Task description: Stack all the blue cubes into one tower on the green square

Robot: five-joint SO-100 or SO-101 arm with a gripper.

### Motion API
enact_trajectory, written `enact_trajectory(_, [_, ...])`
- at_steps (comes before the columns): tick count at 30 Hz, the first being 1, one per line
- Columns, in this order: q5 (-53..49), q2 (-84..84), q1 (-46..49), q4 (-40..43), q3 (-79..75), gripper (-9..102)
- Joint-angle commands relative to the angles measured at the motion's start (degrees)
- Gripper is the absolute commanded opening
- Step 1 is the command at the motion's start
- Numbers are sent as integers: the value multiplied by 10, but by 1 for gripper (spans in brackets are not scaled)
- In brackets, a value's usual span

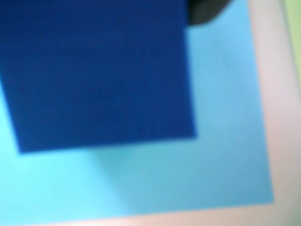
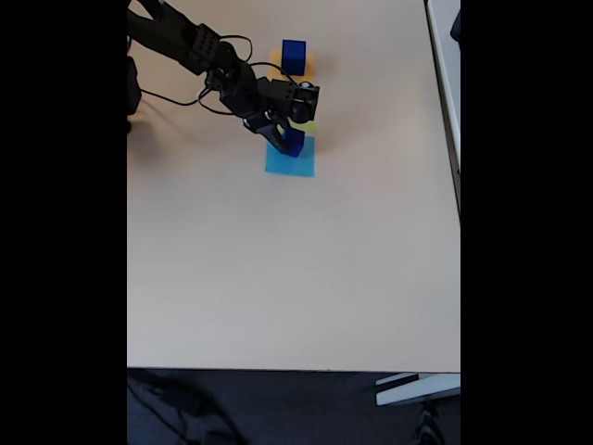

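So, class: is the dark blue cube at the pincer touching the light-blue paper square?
Cannot tell: the dark blue cube overlaps the light-blue paper square in the blurred wrist view.

Blurry and very close up here: a dark blue cube (image 1: 96, 70) takes the whole upper left, its lower edge tilted and running down toward the left. Under and around it lies the light-blue paper square (image 1: 221, 155), its right and bottom edges in sight. Beyond those edges, a strip of pale table (image 1: 277, 117). Top right corner, a sliver of green (image 1: 295, 28). A dark, indistinct shape (image 1: 204, 12) pokes in at the top, just beside the cube's right edge
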Motion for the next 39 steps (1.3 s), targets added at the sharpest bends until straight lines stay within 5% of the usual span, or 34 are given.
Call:
enact_trajectory(1, [3,9,-1,-14,-3,19])
enact_trajectory(39, [-23,74,-62,-38,-54,37])
